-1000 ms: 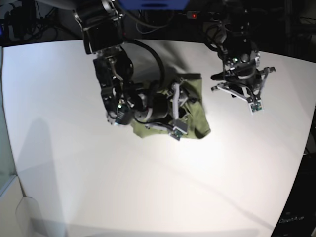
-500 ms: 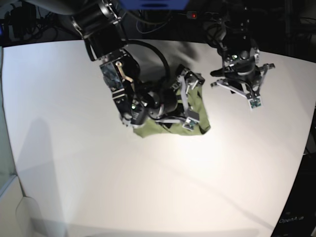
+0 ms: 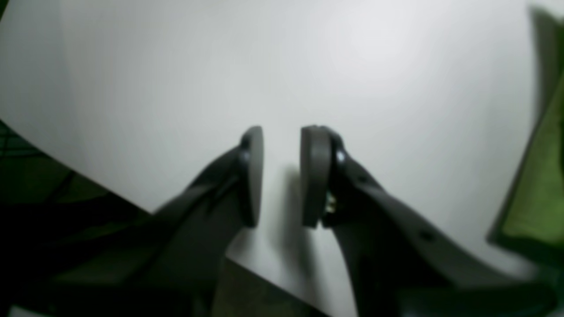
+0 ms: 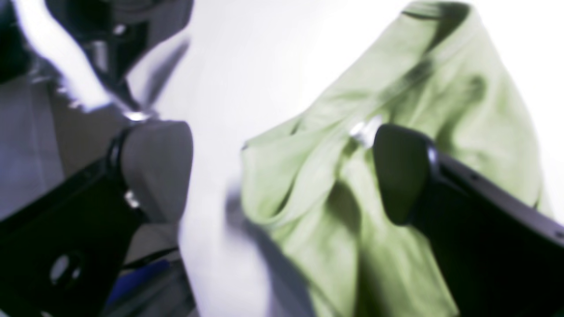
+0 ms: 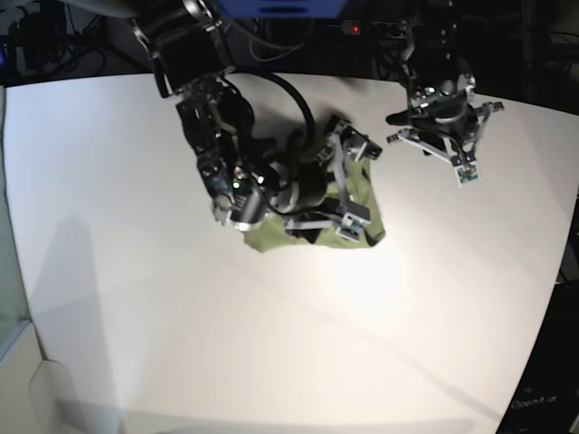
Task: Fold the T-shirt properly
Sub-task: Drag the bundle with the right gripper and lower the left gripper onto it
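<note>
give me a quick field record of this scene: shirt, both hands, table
shirt: olive-green T-shirt, bunched in a compact heap on the table, not laid flat
right hand: wide open above the shirt, one finger each side, holding nothing
left hand: partly open, narrow gap, nothing between the fingers, above bare table beside the shirt
table: white surface; the shirt is the only loose item on it
fold status: not neatly folded yet

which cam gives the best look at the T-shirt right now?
Right wrist: the T-shirt fills the middle and right of the frame, creases visible, though blurred, between the open right gripper. Base shows it small, mostly hidden beneath the right arm. Left wrist catches only a green edge.
</note>
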Motion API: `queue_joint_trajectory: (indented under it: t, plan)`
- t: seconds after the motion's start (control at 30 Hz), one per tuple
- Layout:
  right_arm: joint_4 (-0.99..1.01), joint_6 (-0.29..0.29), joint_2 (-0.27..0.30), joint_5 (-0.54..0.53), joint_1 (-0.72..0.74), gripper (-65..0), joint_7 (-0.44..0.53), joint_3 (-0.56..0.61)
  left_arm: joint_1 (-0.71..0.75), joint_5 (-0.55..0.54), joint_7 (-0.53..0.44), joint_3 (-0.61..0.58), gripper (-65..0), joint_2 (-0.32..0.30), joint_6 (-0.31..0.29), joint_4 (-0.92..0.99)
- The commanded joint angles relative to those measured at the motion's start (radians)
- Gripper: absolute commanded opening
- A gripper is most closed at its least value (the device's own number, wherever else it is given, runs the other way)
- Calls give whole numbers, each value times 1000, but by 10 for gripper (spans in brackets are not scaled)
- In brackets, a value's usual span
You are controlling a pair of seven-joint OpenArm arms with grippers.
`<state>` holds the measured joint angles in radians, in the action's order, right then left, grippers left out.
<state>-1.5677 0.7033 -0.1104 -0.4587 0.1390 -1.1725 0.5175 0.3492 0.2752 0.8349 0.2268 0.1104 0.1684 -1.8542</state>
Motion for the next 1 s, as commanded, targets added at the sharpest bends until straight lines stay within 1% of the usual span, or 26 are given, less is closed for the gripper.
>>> queue_joint_trajectory:
  t: [0.0,0.1,0.2,0.23,0.27,0.37,0.43,0.47,0.5,0.6,0.7,0.8,0.9,0.97]
  plan:
    - [-38,-5,1,-21,24,-17,22,0,-6,6,-16,1,-508,-4,3,-20]
    - [-76,-5,21,-24,24,-20,22,-1,15,6,-15,0,-508,-4,3,-20]
    - [-119,-5,21,-24,12,-22,22,-1,24,6,-16,0,-508,-4,1,-17]
    - [-130,-5,21,-22,6,-23,22,-1,29,6,-16,0,-508,-4,-11,-17]
    - [-141,-5,22,-21,4,-23,24,-4,41,6,-16,-2,-508,-4,-39,-17]
    - [-158,-5,61,-21,6,-25,32,-9,66,8,-15,1,-508,4,-135,-19]
    - [-158,-5,97,-21,6,-30,33,-29,80,8,-15,-4,-508,5,-178,-19]
    - [-158,-5,111,-21,6,-46,35,-46,86,8,-15,-5,-508,5,-189,-19]
    - [-158,-5,120,-21,6,-78,35,-66,86,8,-15,-5,-508,7,-200,-17]
    - [-159,-5,160,-22,7,-216,35,-122,92,8,-15,-7,-508,12,-217,-15]
    - [-153,-5,202,-22,26,-382,33,-155,93,12,-15,-27,-508,24,-235,-17]
    - [-153,-5,242,-22,15,-535,33,-178,106,16,-15,-76,-508,27,-237,-19]
    - [-153,-5,257,-22,-3,-627,35,-208,107,11,-15,-131,-509,27,-229,-15]
    - [-153,-5,259,-21,-6,-650,35,-225,107,9,-15,-162,-509,28,-227,-14]
